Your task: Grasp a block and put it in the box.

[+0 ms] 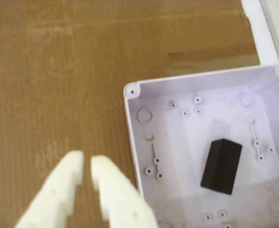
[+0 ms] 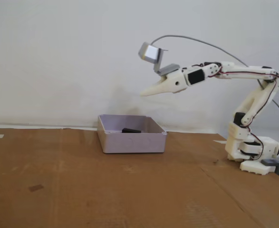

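1. One dark block [image 1: 221, 166] lies flat on the floor of the single white box [image 1: 132, 137]; in the wrist view its long axis runs nearly top to bottom, leaning slightly right at the top.
2. The gripper [image 1: 87, 166] holds nothing, its two white fingers nearly together with a narrow gap between the tips.
3. In the fixed view the gripper [image 2: 144, 94] hangs high above the box [image 2: 132, 142], on the cardboard [image 2: 82, 190].

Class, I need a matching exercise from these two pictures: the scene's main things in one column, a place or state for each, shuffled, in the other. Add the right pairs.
Column one:
1. block
2. box
3. tool
4. cardboard sheet

Column two:
A. raised in the air, nearly closed, empty
B. lying inside the box
C. covers the table
D. white, open-topped, standing on the cardboard

Pairs: 1-B, 2-D, 3-A, 4-C
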{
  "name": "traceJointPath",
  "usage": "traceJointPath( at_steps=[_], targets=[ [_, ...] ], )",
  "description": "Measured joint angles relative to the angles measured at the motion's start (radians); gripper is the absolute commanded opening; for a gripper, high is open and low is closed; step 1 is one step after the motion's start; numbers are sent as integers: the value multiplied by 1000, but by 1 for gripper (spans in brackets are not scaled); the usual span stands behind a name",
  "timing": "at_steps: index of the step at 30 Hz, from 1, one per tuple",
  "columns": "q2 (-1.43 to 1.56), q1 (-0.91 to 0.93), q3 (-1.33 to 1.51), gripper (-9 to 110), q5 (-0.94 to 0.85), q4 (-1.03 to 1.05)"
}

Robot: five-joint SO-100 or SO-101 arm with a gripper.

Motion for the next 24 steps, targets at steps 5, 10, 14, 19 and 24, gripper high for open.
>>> traceJointPath(
  at_steps=[5,10,14,19,24],
  targets=[
    [167,-8,138,0,0,0],
    [322,-48,265,0,0,0],
    [423,-49,344,0,0,0],
    [528,-49,431,0,0,0],
    [634,-49,518,0,0,0]
  ],
)
